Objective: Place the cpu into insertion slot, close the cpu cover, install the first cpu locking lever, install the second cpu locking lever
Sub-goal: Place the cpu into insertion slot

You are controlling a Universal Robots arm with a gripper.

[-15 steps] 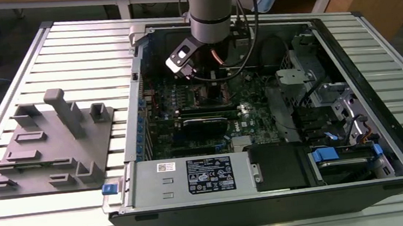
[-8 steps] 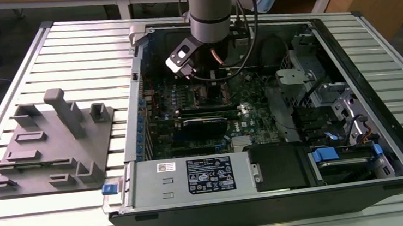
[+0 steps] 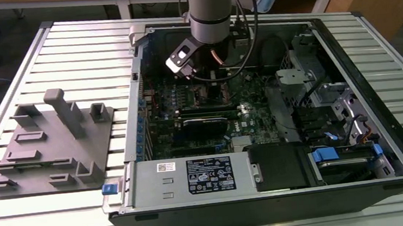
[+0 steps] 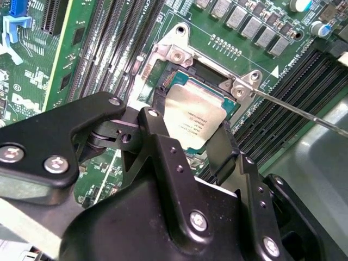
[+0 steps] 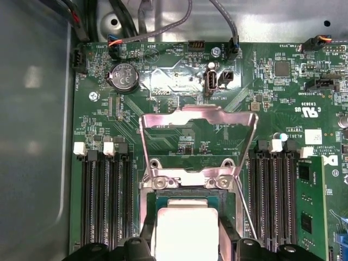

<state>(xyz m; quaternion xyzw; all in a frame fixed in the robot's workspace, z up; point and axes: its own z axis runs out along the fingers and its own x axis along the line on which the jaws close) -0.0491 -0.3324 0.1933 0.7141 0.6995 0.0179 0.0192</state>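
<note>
The cpu (image 5: 185, 231), a small square chip with a pale silvery top, sits low over the socket on the motherboard (image 5: 163, 109). My gripper (image 5: 186, 242) is shut on the cpu, with a black finger (image 5: 148, 244) against each of two opposite edges. In the second wrist view the cpu (image 4: 196, 122) lies between the same black fingers (image 4: 163, 144), level with the socket frame. The cpu cover (image 5: 198, 117) is a silvery frame plate, flipped back open beyond the socket. A thin locking lever (image 4: 304, 111) sticks out beside the socket. In the exterior view my gripper (image 3: 210, 82) reaches down into the open computer case (image 3: 375, 98).
Rows of memory slots (image 5: 103, 201) flank the socket, and a memory module (image 5: 307, 201) stands on one side. A coin battery (image 5: 124, 76) and cables (image 5: 163, 27) lie beyond the cover. A grey fixture plate (image 3: 51, 142) rests on the slatted table (image 3: 71, 42) at the exterior view's left.
</note>
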